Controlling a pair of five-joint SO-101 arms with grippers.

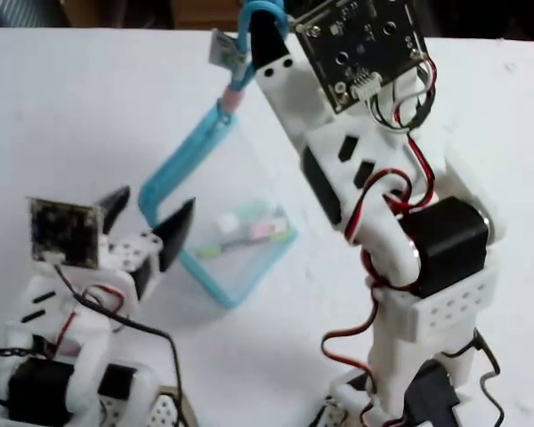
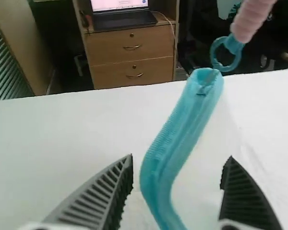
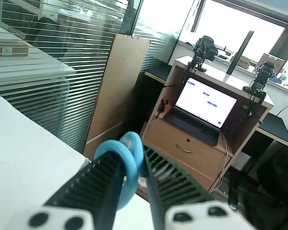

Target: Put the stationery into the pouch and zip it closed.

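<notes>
Pouch (image 1: 240, 209) is laid on the worktop (image 1: 89, 107), with stationery (image 1: 249, 229) seen inside it at the end away from the ring. Blue zip band (image 2: 177, 139) is raised along the pouch's edge. Blue ring (image 3: 122, 148) at the pouch's far end is clamped in the right claw (image 3: 140, 163), held above the pouch. Left claw (image 1: 151, 221) is spread apart, astride the zip band at the pouch's near end; contact cannot be told. Step judged: zip closing. For a clean pull, the band should be pinched by the left claw as an anchor, and the ring drawn straight along the band, kept taut and untwisted. Whether the zip is fully shut cannot be told.
</notes>
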